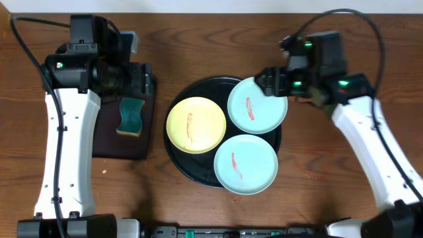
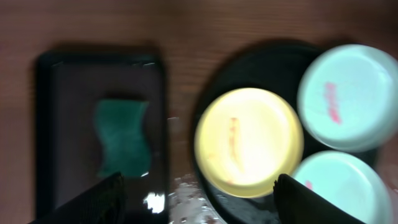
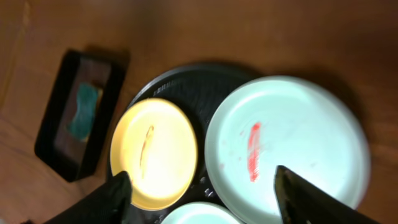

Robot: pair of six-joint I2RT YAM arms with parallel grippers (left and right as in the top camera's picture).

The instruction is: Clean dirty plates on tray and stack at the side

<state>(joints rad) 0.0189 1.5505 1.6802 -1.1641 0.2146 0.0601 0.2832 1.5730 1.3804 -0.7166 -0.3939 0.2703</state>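
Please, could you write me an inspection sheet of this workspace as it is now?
Surface: brown wooden table, a few small marks.
Job's things: yellow plate, upper mint plate and lower mint plate on the round black tray, each smeared; none stacked aside.
Also for the job: green sponge lying in a small dark tray.
Hands: left hand open, empty; right hand open, empty, by the upper mint plate.
Cables: left cable and right cable, both black, off the plates.
Surroundings: nothing seen.
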